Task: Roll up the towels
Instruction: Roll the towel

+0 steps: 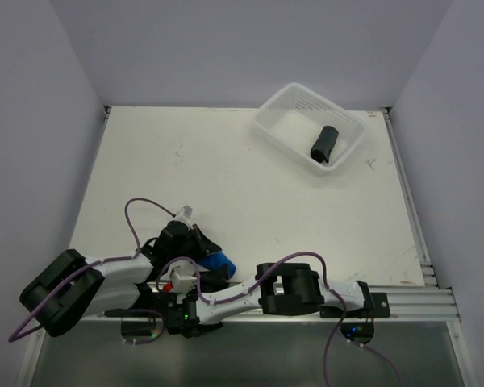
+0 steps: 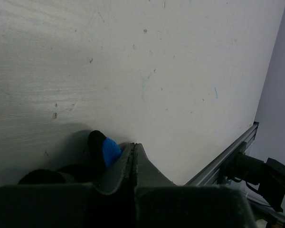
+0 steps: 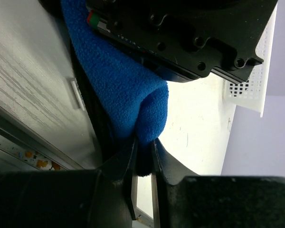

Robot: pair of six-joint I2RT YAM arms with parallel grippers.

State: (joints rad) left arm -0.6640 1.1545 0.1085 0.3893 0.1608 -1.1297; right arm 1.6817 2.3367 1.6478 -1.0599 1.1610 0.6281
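Note:
A bright blue towel with black edging lies bunched at the near edge of the table, under both wrists. My right gripper is shut on its rolled end, with blue cloth and black edging pinched between the fingers. My left gripper is shut with nothing between its fingers. It rests right beside the blue towel, which shows just left of its tip. A dark rolled towel lies inside the white basket at the far right.
The left arm's black wrist housing hangs close over the blue towel. An aluminium rail runs along the near edge, and purple cables loop above the arms. Grey walls close in the table on three sides.

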